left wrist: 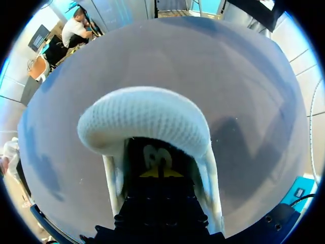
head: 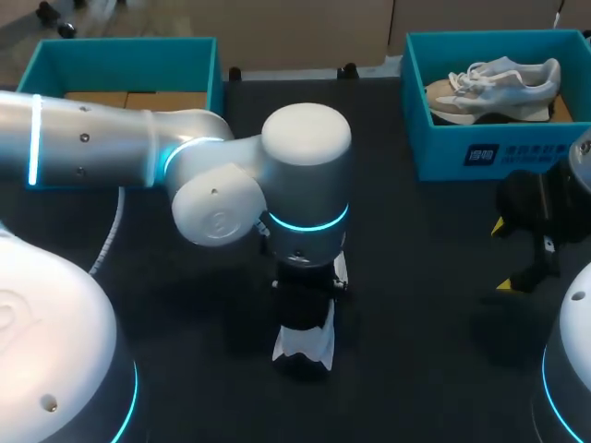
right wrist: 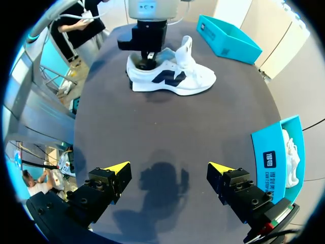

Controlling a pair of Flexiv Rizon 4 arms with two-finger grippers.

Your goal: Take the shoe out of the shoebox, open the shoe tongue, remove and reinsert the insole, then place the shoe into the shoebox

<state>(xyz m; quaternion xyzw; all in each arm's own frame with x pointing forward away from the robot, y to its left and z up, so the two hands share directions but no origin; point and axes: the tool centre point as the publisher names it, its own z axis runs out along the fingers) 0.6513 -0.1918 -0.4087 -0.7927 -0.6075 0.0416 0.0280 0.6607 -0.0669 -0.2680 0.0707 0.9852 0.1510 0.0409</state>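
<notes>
Our left gripper (left wrist: 158, 174) is sunk into the heel opening of the white shoe (right wrist: 170, 76), upright at mid-table, and we cannot tell whether it holds anything inside. The shoe looks light, soft at the collar and stiff in the sole, so we would pinch the floppy insole at its heel edge. Our right gripper (right wrist: 170, 169) hangs wide open and empty, well apart from the shoebox (head: 462, 148) behind it.

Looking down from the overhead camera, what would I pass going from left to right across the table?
Open teal box → white shoe under the left arm → shoebox holding a second shoe.
</notes>
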